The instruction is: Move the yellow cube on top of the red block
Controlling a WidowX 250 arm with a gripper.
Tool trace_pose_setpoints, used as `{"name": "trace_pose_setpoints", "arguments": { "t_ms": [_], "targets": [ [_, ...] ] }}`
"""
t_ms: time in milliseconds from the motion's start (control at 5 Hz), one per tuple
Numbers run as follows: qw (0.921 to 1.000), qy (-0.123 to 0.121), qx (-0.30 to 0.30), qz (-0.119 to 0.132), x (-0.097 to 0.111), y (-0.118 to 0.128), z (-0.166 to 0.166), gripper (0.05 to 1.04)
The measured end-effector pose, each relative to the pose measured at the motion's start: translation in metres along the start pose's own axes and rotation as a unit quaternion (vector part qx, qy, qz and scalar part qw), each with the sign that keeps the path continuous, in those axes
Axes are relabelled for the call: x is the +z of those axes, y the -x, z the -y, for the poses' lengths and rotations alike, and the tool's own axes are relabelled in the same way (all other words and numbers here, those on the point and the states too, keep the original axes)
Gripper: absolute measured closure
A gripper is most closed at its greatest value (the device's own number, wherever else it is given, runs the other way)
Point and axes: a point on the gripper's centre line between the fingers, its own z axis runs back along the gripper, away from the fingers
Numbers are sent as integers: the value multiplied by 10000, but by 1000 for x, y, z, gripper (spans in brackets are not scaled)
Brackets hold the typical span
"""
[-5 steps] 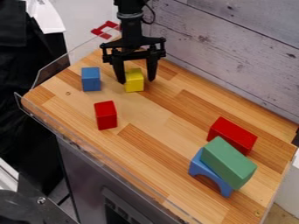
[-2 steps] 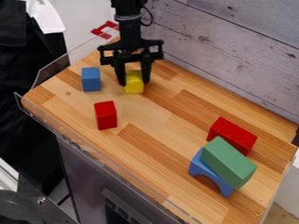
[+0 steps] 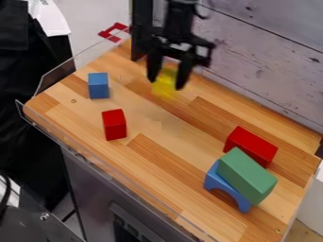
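Near the back of the wooden table, left of centre, the gripper [image 3: 166, 86] is shut on the yellow cube [image 3: 165, 83]. Both are blurred, and the cube appears to hang a little above the wood. One upright red block [image 3: 114, 125] stands at the left, in front of the gripper and apart from it. A larger red block [image 3: 251, 146] lies at the right, well away from the gripper, close behind the green block.
A small blue block [image 3: 98, 86] stands at the back left. At the right, a green block [image 3: 247, 175] leans tilted on a blue arch [image 3: 228, 188]. A grey plank wall [image 3: 265, 61] borders the back, and a clear rim runs along the left and front edges.
The gripper has closed on the yellow cube and moved right with it, slightly upward in the view. The other blocks have kept their places.
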Motion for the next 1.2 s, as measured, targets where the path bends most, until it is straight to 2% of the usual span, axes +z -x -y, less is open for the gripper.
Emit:
{"name": "trace_pose_setpoints", "arguments": {
  "t_ms": [200, 400, 600, 800, 1200],
  "targets": [
    [9989, 41, -473, -25, 0, 9, 30, 541],
    [9974, 186, -701, -58, -7, 15, 51, 541],
    [9960, 195, -848, -185, -18, 17, 65, 541],
    [9951, 192, -966, -7, -12, 13, 79, 541],
    [9952, 136, -960, 109, -3, 13, 91, 541]
  ]
}}
